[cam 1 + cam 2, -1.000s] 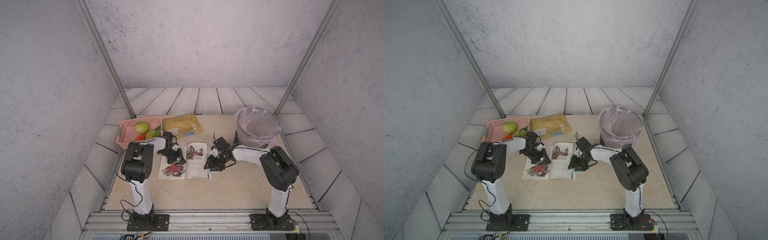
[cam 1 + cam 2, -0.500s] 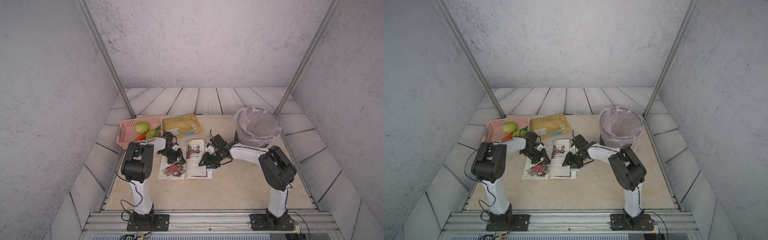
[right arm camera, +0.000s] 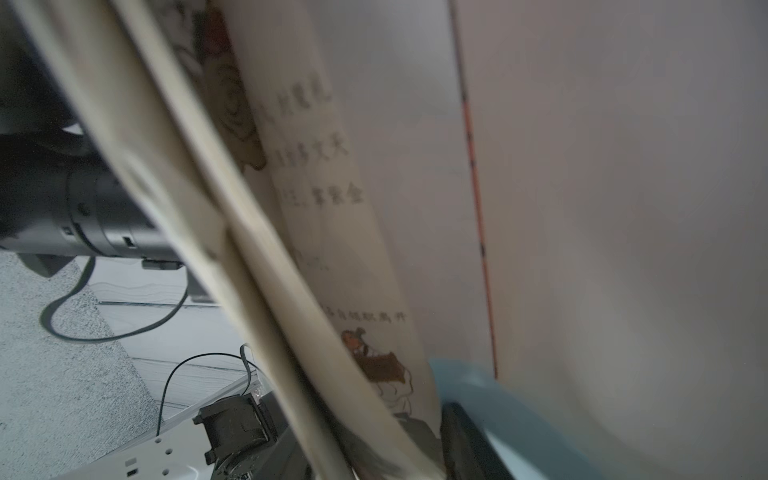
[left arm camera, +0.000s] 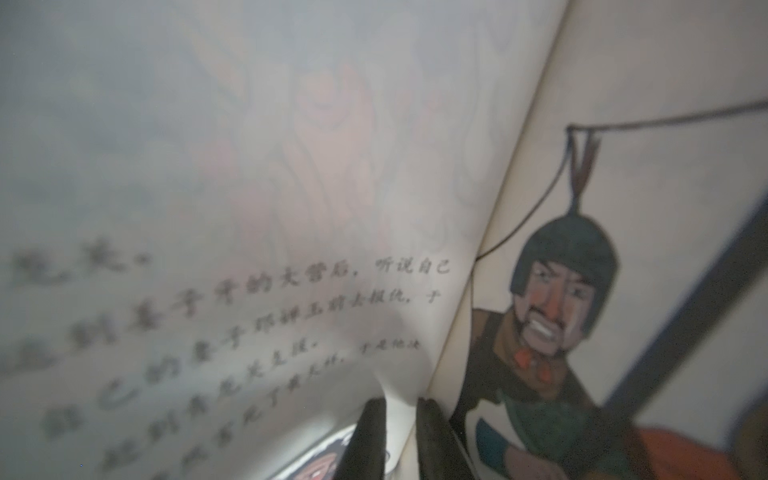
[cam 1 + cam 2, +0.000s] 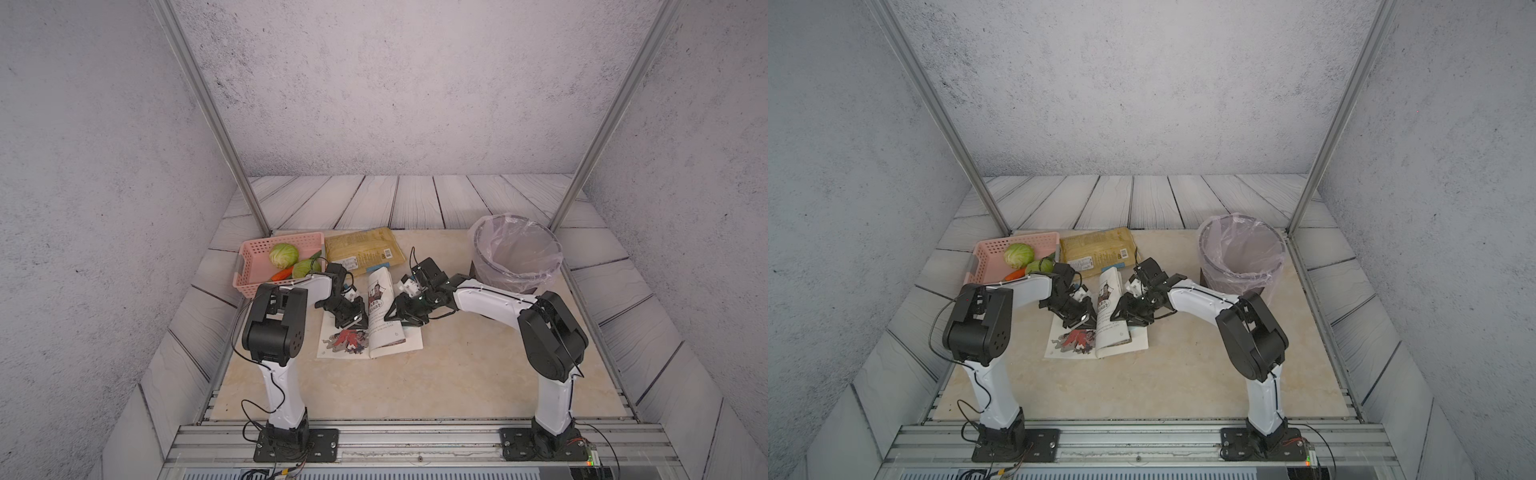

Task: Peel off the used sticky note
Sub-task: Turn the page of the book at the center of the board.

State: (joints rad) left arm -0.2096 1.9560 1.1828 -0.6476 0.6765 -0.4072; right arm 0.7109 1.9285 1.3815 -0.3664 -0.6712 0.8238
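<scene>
Left fingers press on a page of the picture book. A blue sticky note sits just beside the right fingers; their state cannot be told.

A pink basket with a cabbage sits beside a yellow packet, lined bin apart.

Raised pages block centre, bin right, front tabletop bare

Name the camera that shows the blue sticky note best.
Right wrist view: the blue sticky note sits close up against the book, blurred. In both top views the right hand hides almost all of it. The left wrist view shows none of it.
</scene>
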